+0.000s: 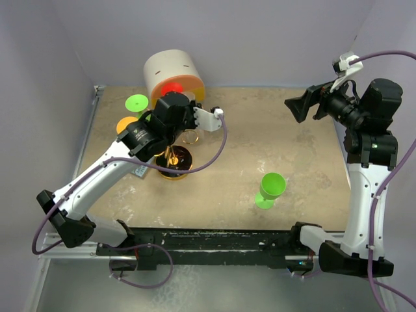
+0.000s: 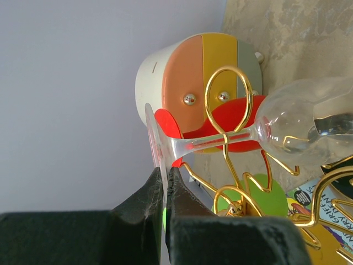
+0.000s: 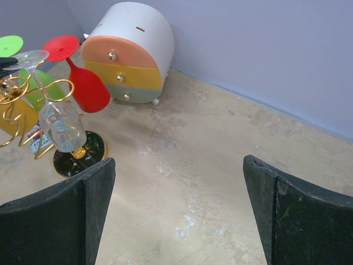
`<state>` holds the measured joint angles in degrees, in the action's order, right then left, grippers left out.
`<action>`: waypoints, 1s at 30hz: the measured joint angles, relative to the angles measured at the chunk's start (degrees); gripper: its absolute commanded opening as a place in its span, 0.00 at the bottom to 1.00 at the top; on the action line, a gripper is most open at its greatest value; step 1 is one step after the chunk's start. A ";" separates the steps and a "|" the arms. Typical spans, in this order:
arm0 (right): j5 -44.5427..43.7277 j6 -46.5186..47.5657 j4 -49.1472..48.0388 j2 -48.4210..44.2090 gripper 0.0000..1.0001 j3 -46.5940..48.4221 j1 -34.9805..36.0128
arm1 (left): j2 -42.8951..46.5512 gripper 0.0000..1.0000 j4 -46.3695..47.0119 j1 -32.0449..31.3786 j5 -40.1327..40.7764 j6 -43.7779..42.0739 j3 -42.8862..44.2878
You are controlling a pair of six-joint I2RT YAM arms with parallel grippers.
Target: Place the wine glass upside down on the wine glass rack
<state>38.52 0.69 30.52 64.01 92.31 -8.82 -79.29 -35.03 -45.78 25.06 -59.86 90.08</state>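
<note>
Your L claw (image 2: 165, 175): shut hard on the foot rim of the clear wine glass (image 2: 287, 124), foot pinched edge-on betw. both fingers.

Glass attitude: foot up, bowl down, tilted (R wrist view). The stem crosses the neck of one gold ring loop on the wine glass rack (image 1: 174, 164). Can't tell if the stem sits in the loop or just in front of it.

Rack posn: nr far-left corner of the counter (image 1: 292, 149), just in front of the cream/orange drum cabinet (image 1: 170, 71). A red glass (image 3: 88, 85) hangs bowl-down beside the clear one.

Your R claw (image 3: 177, 163): wide open, nothing in it, up over the far-right part of the counter.

A green glass (image 1: 270, 188) stands upright twd the near edge, right of centre, well apart from the rack.
</note>
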 measured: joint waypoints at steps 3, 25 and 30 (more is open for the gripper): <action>0.00 0.00 0.02 0.00 1.00 0.00 0.00 | -0.37 0.00 0.48 0.00 0.28 -0.57 0.00; 0.02 0.35 0.02 -0.04 1.00 0.00 0.00 | -3.04 0.00 1.75 -0.02 0.57 -2.32 0.00; 0.02 0.37 0.04 -0.20 1.00 0.00 0.00 | -4.55 0.00 2.05 -0.17 0.55 -2.51 0.00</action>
<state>38.54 1.06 30.57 63.81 92.31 -8.82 -83.83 -32.97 -45.95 25.61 -62.37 90.08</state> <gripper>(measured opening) 0.998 0.029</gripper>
